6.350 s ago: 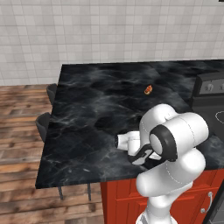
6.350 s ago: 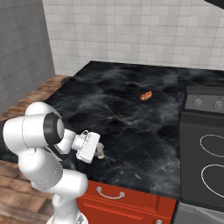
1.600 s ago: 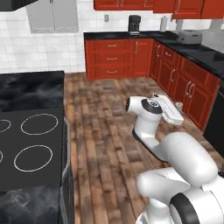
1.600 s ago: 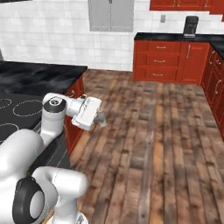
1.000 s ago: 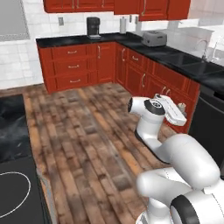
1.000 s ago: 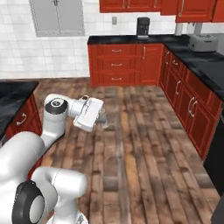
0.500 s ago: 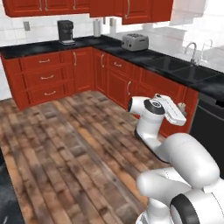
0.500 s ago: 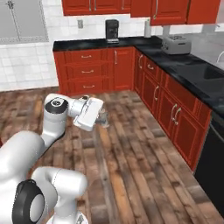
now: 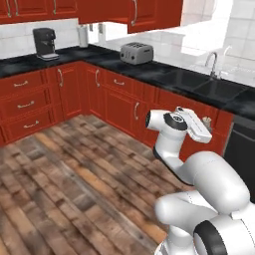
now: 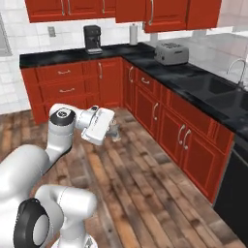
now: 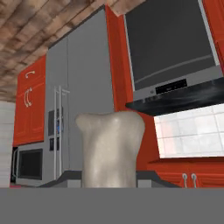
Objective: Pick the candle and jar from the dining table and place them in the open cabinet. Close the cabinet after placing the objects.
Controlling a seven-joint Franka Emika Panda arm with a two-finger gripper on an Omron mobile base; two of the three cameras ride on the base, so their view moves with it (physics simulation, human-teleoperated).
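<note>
My gripper (image 11: 109, 181) is shut on the candle (image 11: 109, 148), a pale beige stubby cylinder that rises between the two dark fingertips in the hand view. The arm is folded close to the base and the hand is held level above the wooden floor. The gripper (image 10: 115, 131) points to the right in the right base view, and the candle (image 9: 206, 121) shows as a small pale bit at the hand's tip in the left base view. Red wall cabinets (image 9: 149, 15) (image 10: 164, 12) with long silver handles hang above the counter; one door seems swung out. The jar and the dining table are out of view.
A black counter over red base cabinets (image 10: 181, 135) carries a toaster (image 9: 136, 52) (image 10: 171, 53), a coffee machine (image 9: 45, 42) and a sink with a faucet (image 9: 214, 62). Open wooden floor (image 9: 74, 174) lies ahead. The rolled hand view shows a grey refrigerator (image 11: 83, 87).
The whole scene has swung left in both base views, so the base has turned: the toaster counter and sink now lie ahead. The arm's pose and its grip on the candle are unchanged.
</note>
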